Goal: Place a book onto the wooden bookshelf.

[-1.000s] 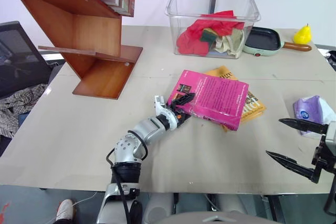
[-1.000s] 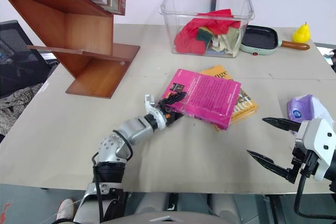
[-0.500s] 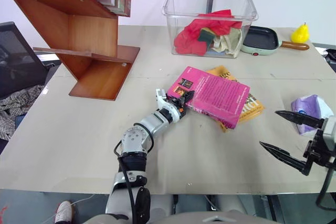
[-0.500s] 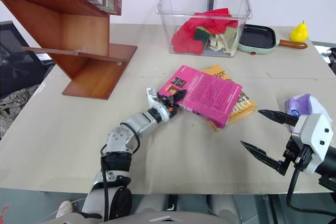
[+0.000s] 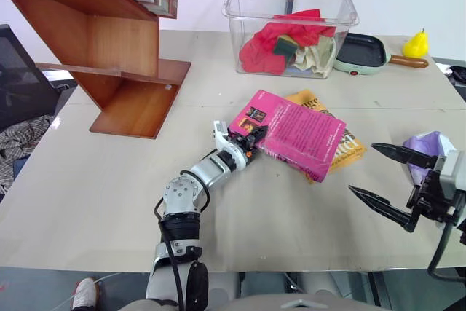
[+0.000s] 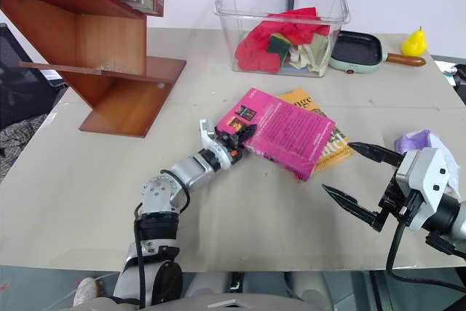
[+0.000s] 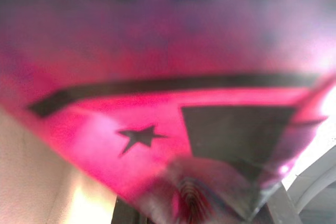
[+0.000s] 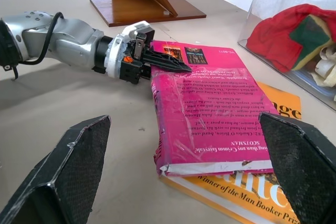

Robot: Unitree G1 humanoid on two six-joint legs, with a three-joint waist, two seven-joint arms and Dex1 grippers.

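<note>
The left gripper [image 5: 250, 138] had its fingers pinching a corner of the book [image 5: 296, 132], which lay atop a yellow-orange book [image 5: 348, 148] on the tabletop [image 5: 95, 187]. The right gripper [image 5: 386, 178] hung with fingers spread. Lifting and placing onto the wooden bookshelf [image 5: 120, 56] remained.

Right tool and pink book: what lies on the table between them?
Part of the orange book, then bare table. In the left eye view, the orange book juts out from beneath the pink book towards the open right tool.
</note>
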